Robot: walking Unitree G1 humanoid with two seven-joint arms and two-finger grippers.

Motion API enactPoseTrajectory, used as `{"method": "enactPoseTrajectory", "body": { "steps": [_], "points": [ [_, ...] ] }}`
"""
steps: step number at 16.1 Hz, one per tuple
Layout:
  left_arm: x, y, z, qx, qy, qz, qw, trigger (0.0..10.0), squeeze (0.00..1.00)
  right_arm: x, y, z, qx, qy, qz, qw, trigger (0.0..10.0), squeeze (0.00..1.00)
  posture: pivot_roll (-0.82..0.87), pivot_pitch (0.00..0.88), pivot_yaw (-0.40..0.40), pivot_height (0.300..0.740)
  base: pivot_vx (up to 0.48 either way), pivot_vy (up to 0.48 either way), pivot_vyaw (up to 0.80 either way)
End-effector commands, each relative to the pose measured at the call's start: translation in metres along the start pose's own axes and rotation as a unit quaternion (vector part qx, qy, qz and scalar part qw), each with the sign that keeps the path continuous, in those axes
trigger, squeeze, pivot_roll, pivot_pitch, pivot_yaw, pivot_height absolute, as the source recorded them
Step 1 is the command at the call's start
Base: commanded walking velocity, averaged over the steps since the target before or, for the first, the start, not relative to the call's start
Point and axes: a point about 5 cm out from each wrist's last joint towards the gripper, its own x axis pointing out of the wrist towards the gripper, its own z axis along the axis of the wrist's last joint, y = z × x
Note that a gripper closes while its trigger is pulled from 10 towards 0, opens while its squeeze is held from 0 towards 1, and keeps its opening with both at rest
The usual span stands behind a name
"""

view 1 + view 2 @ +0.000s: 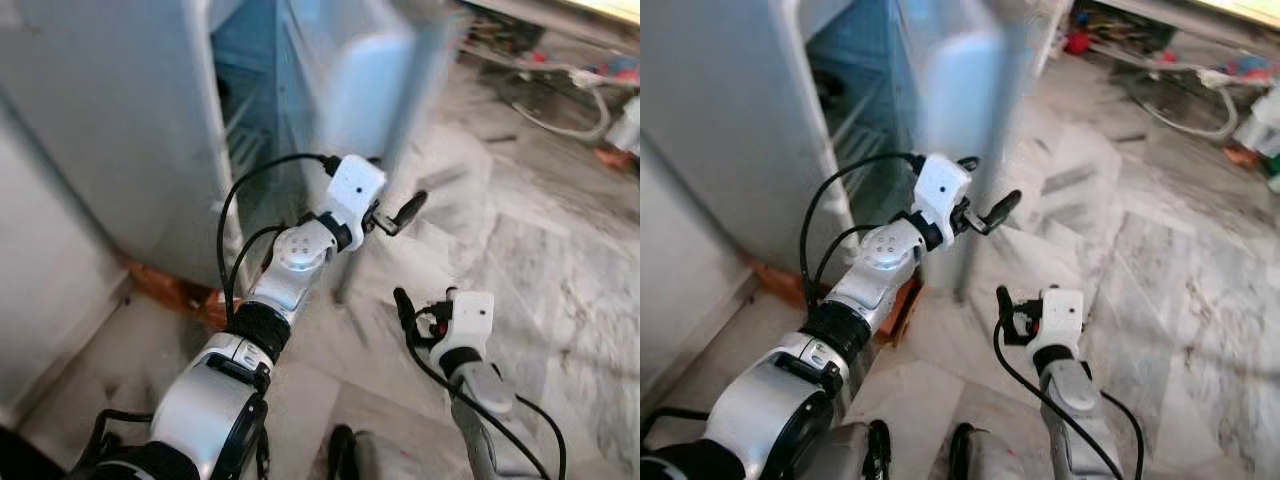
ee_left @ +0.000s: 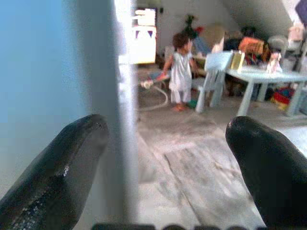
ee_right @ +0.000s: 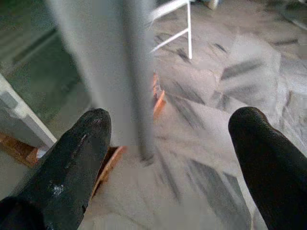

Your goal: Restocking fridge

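The fridge (image 1: 120, 130) stood at the left, pale grey, its door (image 1: 350, 80) swung partly open. Through the gap a blue-lit interior showed with wire shelves (image 1: 243, 140); whatever sat on them was too blurred and narrow a slice to make out. The fridge rested on a reddish-brown base (image 1: 175, 290), partly hidden by the arm.

The left gripper (image 1: 395, 215) was raised beside the door's free edge, fingers spread wide and holding nothing; in its wrist view the door edge (image 2: 122, 120) ran between the two black fingers (image 2: 57, 172), though contact could not be judged. Beyond it, a person in white (image 2: 181, 72) stood near a pale blue table (image 2: 268, 76) and chair (image 2: 213, 72), all soft with blur.

The right gripper (image 3: 168, 158) hung lower over the marble floor (image 1: 540, 250), likewise wide open and empty. At the far right, a white cable (image 1: 580, 120) and some coloured clutter were cut off by the frame.
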Motion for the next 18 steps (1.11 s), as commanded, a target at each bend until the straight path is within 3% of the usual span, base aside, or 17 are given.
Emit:
{"method": "enactPoseTrajectory", "body": {
  "steps": [1, 3, 4, 5, 7, 9, 12, 13, 14, 16, 18],
  "points": [
    [0.033, -0.054, 0.028, -0.032, -0.050, -0.055, 0.997, 10.0, 0.00, -0.003, -0.003, -0.007, 0.004, 0.017, -0.002, 1.000, 10.0, 0.00, 0.00, 0.118, -0.060, 0.740, 0.000, 0.000, 0.00],
    [0.025, -0.023, 0.021, -0.025, -0.032, -0.004, 0.999, 10.0, 0.00, -0.004, -0.002, -0.009, 0.006, 0.020, 0.001, 1.000, 10.0, 0.00, 0.00, 0.116, -0.058, 0.740, 0.000, 0.000, 0.00],
    [0.004, 0.009, 0.008, -0.007, -0.010, 0.047, 0.999, 10.0, 0.00, 0.000, 0.000, -0.010, 0.009, 0.022, 0.005, 1.000, 10.0, 0.00, 0.02, 0.111, -0.057, 0.740, 0.000, 0.000, 0.00],
    [-0.008, 0.022, -0.003, -0.010, 0.006, 0.073, 0.997, 10.0, 0.00, 0.002, 0.003, -0.009, 0.013, 0.020, 0.011, 1.000, 10.0, 0.00, 0.03, 0.108, -0.058, 0.740, 0.000, 0.000, 0.00],
    [-0.049, 0.042, -0.035, -0.031, 0.046, 0.132, 0.990, 10.0, 0.00, 0.006, 0.006, 0.008, -0.001, -0.026, 0.013, 1.000, 10.0, 0.00, 0.04, 0.105, -0.062, 0.740, 0.000, 0.000, 0.00],
    [-0.106, 0.043, -0.067, -0.031, 0.085, 0.172, 0.981, 10.0, 0.00, 0.012, 0.008, 0.024, 0.010, -0.056, 0.016, 0.998, 10.0, 0.00, 0.06, 0.111, -0.069, 0.740, 0.000, 0.000, 0.00],
    [-0.150, 0.048, -0.078, -0.034, 0.115, 0.228, 0.966, 10.0, 0.00, 0.016, 0.009, 0.031, 0.006, -0.070, 0.027, 0.997, 10.0, 0.00, 0.09, 0.123, -0.075, 0.740, 0.000, 0.000, 0.00],
    [-0.178, 0.048, -0.080, -0.047, 0.135, 0.264, 0.954, 10.0, 0.00, 0.018, 0.009, 0.033, -0.004, -0.076, 0.029, 0.997, 10.0, 0.00, 0.11, 0.129, -0.071, 0.740, 0.000, 0.000, 0.00],
    [-0.192, 0.046, -0.083, -0.044, 0.145, 0.274, 0.950, 10.0, 0.00, 0.021, 0.011, 0.034, -0.004, -0.077, 0.031, 0.997, 10.0, 0.00, 0.11, 0.129, -0.071, 0.740, 0.000, -0.244, 0.00],
    [-0.204, 0.043, -0.084, -0.062, 0.149, 0.305, 0.939, 10.0, 0.00, 0.026, 0.015, 0.038, -0.008, -0.083, 0.037, 0.996, 10.0, 0.00, 0.10, 0.118, -0.067, 0.740, 0.324, -0.306, 0.00],
    [-0.201, 0.042, -0.081, -0.068, 0.147, 0.310, 0.937, 10.0, 0.00, 0.027, 0.017, 0.036, -0.003, -0.081, 0.037, 0.996, 10.0, 0.00, 0.10, 0.108, -0.076, 0.740, 0.354, -0.319, -0.43]
  ]
}}
